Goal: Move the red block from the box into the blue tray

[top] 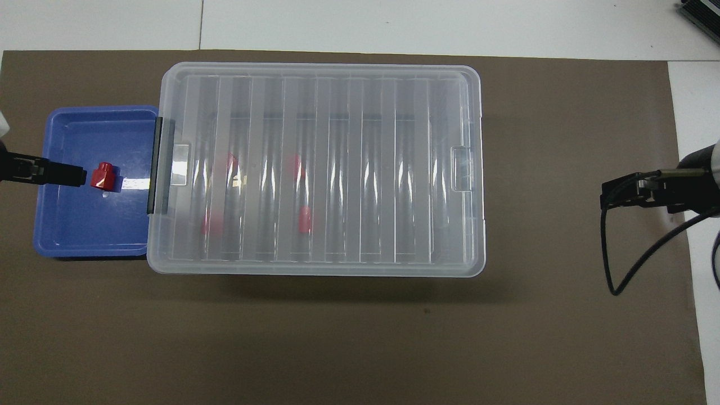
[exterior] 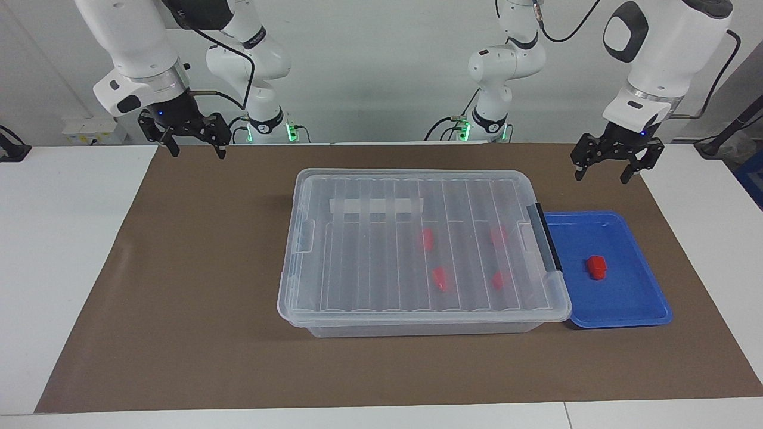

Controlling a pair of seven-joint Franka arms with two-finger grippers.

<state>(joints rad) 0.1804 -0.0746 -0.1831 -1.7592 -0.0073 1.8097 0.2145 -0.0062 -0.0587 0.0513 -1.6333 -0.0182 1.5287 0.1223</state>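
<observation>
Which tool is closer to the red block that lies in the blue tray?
Left. The left tool hangs raised near the blue tray holding the red block. The right tool hangs over the brown mat at the right arm's end.

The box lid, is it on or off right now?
On. The ribbed lid covers the whole box, and four red blocks show only blurred through it. One red block lies in the blue tray.
</observation>
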